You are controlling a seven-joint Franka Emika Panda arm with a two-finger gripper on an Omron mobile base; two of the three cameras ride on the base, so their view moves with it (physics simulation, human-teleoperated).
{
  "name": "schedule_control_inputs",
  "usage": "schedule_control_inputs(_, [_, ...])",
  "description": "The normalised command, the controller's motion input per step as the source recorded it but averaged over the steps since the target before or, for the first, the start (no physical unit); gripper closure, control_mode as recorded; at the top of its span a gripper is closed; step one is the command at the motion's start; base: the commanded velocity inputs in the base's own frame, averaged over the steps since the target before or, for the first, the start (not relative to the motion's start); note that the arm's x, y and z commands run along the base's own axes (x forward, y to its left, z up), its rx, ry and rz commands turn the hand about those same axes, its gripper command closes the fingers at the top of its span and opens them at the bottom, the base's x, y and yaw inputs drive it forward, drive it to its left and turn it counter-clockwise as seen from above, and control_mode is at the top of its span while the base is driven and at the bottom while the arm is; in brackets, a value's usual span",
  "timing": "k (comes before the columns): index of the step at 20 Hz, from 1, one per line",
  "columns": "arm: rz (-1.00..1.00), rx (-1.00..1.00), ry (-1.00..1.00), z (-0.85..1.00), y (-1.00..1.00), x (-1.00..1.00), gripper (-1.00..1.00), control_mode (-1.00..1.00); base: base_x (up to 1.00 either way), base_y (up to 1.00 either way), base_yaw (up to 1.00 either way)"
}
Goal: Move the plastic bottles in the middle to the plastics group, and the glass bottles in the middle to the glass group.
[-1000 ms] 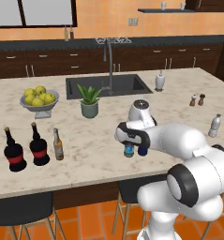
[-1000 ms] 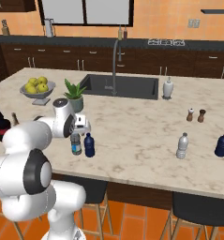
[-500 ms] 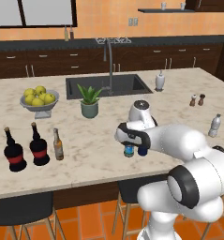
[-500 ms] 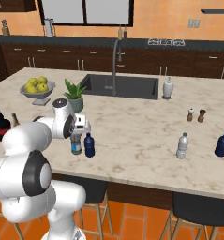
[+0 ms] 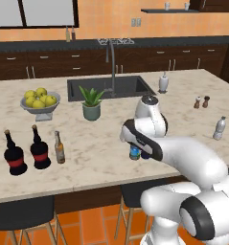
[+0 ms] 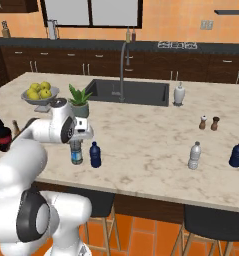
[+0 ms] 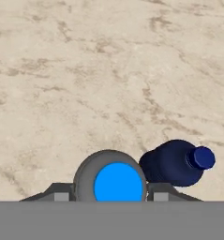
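Your arm reached forward and bent down over the counter (image 5: 101,143), hand pointing straight down. Your claw (image 7: 111,196) was clenched on the clear bottle (image 6: 76,151), a finger (image 7: 61,196) on each side of its blue cap. The bottle hung just above the counter, left of the dark blue bottle (image 6: 95,154), just beside it.
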Motion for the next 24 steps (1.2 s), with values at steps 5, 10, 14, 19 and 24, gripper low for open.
schedule_control_inputs(5, [0.03,0.0,0.0,0.02,0.0,-0.92,1.0,-1.0,0.0,0.0,0.0])
schedule_control_inputs(10, [-0.01,0.0,0.0,0.17,-0.5,-0.04,1.0,-1.0,0.0,0.0,0.0])
schedule_control_inputs(14, [-0.09,0.01,0.07,0.21,-0.86,-0.23,1.0,-1.0,0.0,0.0,0.0])
schedule_control_inputs(19, [-0.04,0.0,0.08,0.12,-0.92,-0.21,1.0,-1.0,0.0,0.0,0.0])
schedule_control_inputs(24, [0.0,0.0,0.08,0.28,-0.93,0.0,1.0,-1.0,0.0,0.0,0.0])
